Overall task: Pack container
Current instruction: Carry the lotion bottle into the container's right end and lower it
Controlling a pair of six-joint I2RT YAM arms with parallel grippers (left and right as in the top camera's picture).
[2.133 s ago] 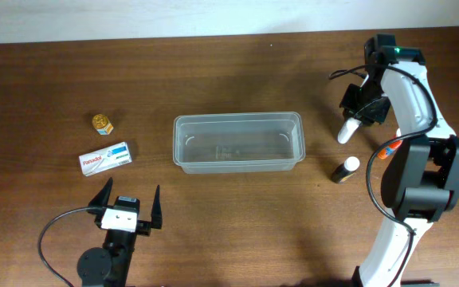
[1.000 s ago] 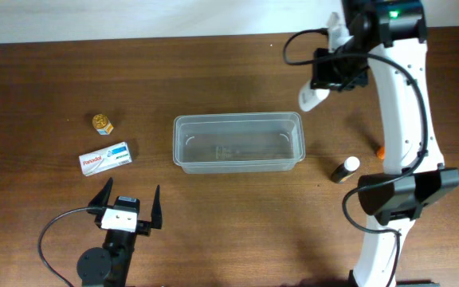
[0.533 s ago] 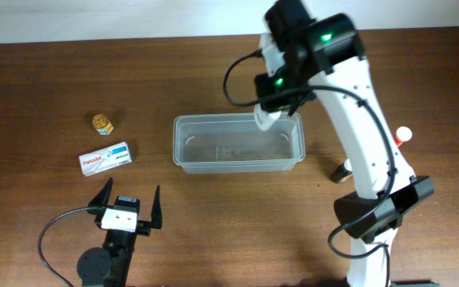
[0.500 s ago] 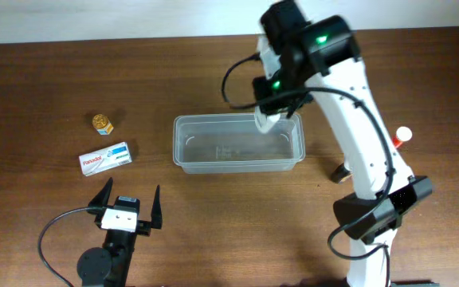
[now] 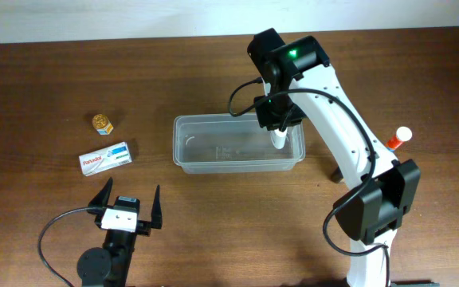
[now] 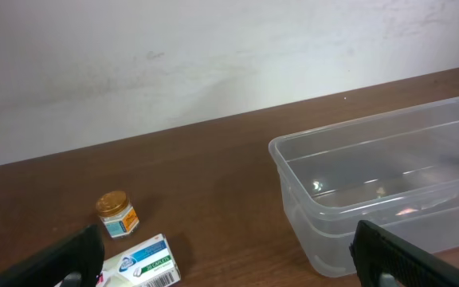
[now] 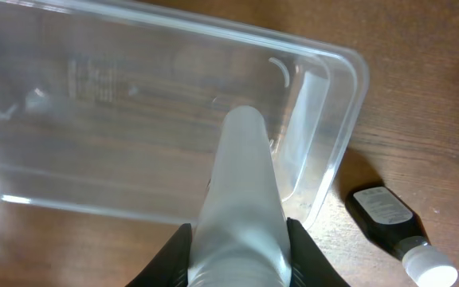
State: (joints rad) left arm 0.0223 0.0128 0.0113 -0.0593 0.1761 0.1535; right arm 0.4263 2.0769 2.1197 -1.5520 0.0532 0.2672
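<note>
Around the job: small gold-lidded glass jar [image 5: 102,123] and white cardboard medicine box [image 5: 105,159] sit near each other on the brown wooden table [image 5: 46,80], well left of the clear rectangular plastic container [image 5: 237,163]. A dark bottle with a white cap [image 7: 393,227] lies on the table just off the container's right end. An orange tube with a white cap [image 5: 399,138] lies further right. The right arm crosses over the container's right end and hides most of the dark bottle from overhead.

Container is mid-table, long side left-right. Right gripper [image 7: 239,231] is clamped on a white plastic bottle [image 5: 278,140], pointing down at the container's right end. Can't tell if it touches the floor. That bottle aside, no item is seen within the walls.

Left gripper [image 5: 129,195] is at the near edge, fingers wide apart, holding nothing.
</note>
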